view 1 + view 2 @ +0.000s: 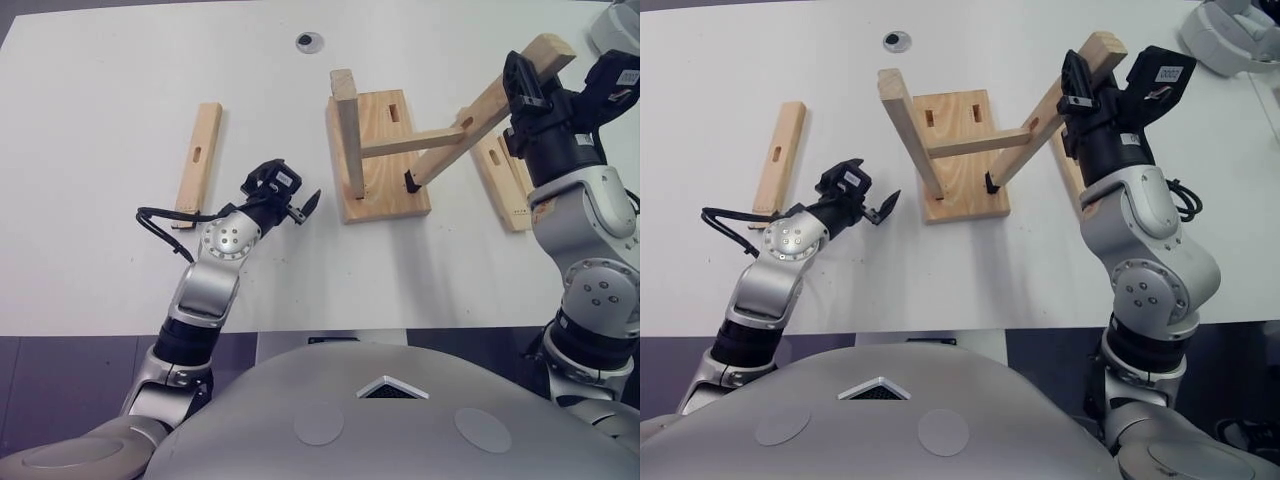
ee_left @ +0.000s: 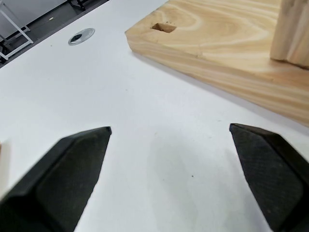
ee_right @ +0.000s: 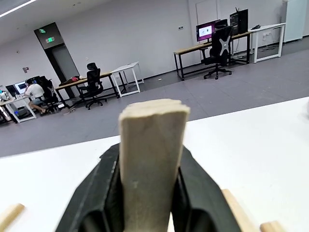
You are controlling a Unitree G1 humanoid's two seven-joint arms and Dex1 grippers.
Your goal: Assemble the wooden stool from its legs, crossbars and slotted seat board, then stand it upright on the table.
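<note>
Wooden seat board [image 1: 390,182] flat on white tabletop [image 1: 100,270], right claw [image 1: 518,88] clenched on tilted leg [image 1: 485,108] at its 2 o'clock, left claw [image 1: 300,203] spread apart at 9 o'clock

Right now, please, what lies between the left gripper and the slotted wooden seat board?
Only bare white table, as the left wrist view shows.

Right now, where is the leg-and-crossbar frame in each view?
Left eye view: leg-and-crossbar frame centre-right, tilted over the seat board, held leg in the right hand.
Right eye view: same, nearer centre.
Left wrist view: its other leg stands on the board beyond the open left hand.
Right wrist view: held leg's end, centre, clamped.
Shared landmark: table grommet, both eye views and left wrist view.
</note>
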